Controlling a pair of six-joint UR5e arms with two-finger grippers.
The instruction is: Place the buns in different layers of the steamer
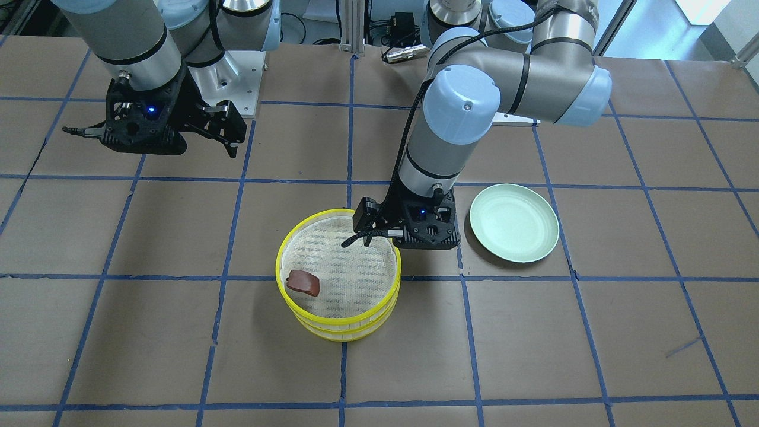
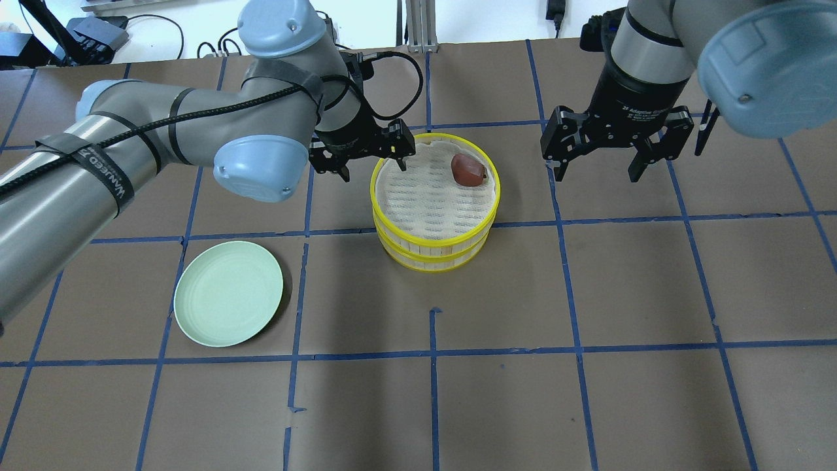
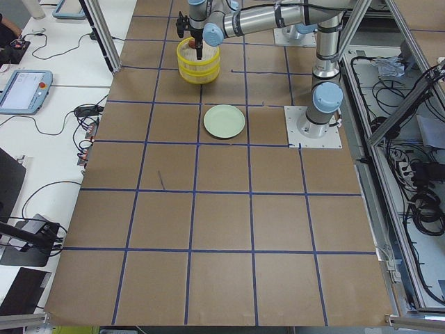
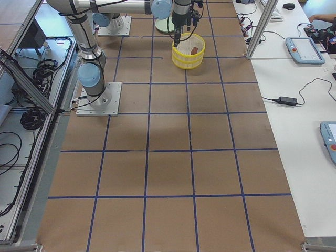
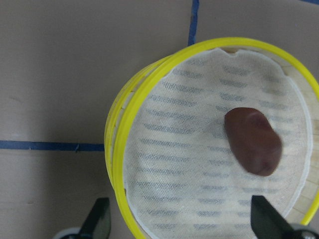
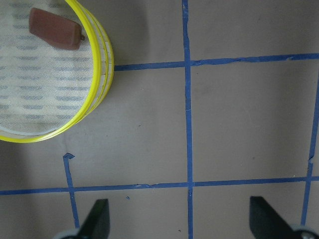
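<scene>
The steamer is two stacked yellow-rimmed trays with mesh floors, at the table's middle. The reddish-brown bun lies in the top tray near its rim; it also shows in the left wrist view and the front view. The white bun is hidden. My left gripper is open and empty, with its jaws straddling the steamer's rim, one finger over the mesh and one outside. My right gripper is open and empty, above bare table beside the steamer.
An empty pale green plate lies on the table on my left side, in front of the left arm. Blue tape lines cross the brown table top.
</scene>
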